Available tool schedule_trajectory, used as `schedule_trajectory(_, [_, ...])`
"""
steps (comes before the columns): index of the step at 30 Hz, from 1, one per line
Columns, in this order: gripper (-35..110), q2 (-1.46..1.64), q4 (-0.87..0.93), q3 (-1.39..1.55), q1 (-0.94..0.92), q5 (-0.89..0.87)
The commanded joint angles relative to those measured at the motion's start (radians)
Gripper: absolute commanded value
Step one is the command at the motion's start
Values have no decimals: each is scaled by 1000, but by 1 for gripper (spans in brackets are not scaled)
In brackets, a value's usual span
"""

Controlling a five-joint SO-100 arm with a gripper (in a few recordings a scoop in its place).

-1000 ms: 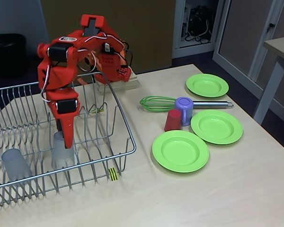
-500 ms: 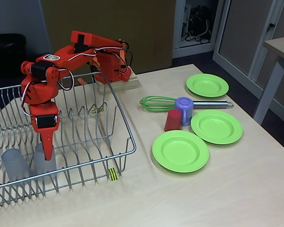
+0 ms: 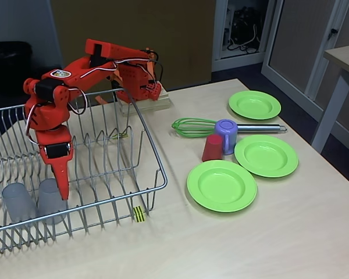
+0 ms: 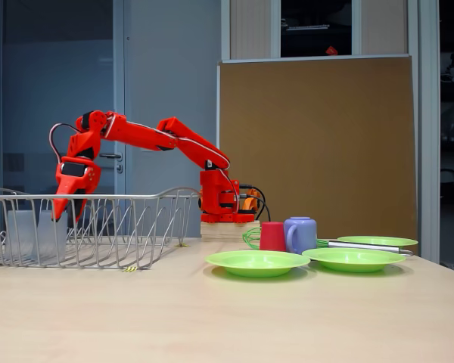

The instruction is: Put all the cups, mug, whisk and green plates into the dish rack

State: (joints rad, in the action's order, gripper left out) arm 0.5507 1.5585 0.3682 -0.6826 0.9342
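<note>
Two grey tumbler cups stand side by side in the left front of the dish rack (image 3: 154,160) (image 4: 121,227): one tumbler (image 3: 17,202) (image 4: 19,234) at the left, the second tumbler (image 3: 50,200) (image 4: 51,236) just right of it. My gripper (image 3: 62,187) (image 4: 66,215) hangs open just above and beside the second tumbler, with nothing in it. On the table to the right lie three green plates (image 3: 255,104) (image 3: 266,155) (image 3: 221,185). Between them stand the red cup (image 3: 212,147) (image 4: 272,236) and the purple mug (image 3: 226,135) (image 4: 300,234). The whisk (image 3: 193,127) lies behind them.
The arm's base sits on a wooden block (image 3: 145,104) behind the rack's right corner. The rack's striped tag (image 3: 139,214) marks its front edge. Bare tabletop (image 3: 250,244) stretches in front of the plates. Another table (image 3: 346,58) stands at the far right.
The arm carried the second tumbler leftwards inside the rack and set it beside the first. The gripper has since let go and moved down slightly.
</note>
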Motion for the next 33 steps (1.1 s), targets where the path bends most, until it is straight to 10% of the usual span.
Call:
schedule_trajectory(1, [37, 106, 43, -29, 18, 12])
schedule_trajectory(13, [31, 586, 103, 394, 238, -34])
schedule_trajectory(33, [35, 1203, -71, 1359, 1037, -827])
